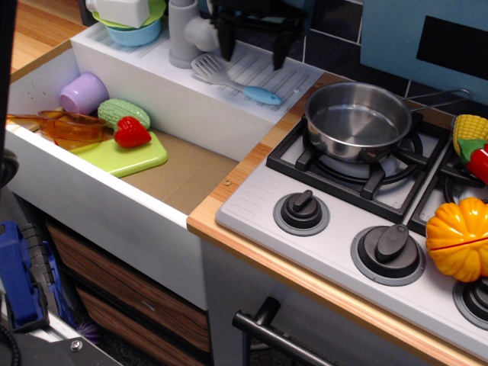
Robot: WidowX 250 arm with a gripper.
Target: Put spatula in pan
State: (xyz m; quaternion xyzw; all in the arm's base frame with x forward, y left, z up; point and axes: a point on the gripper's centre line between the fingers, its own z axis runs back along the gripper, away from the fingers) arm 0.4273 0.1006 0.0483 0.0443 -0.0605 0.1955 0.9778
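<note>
On stove, pan (358, 120) empty; spatula (232, 80) on drainboard (286, 75).

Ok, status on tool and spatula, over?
Tool open, above spatula. Spatula flat on the ridged drainboard, ungrasped. Pan empty on burner. Nothing in the way.

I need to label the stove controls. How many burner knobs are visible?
3. One knob sits at the left of the front panel, a second knob is right of it, and a third knob is cut off by the right edge. More may lie out of frame.
</note>
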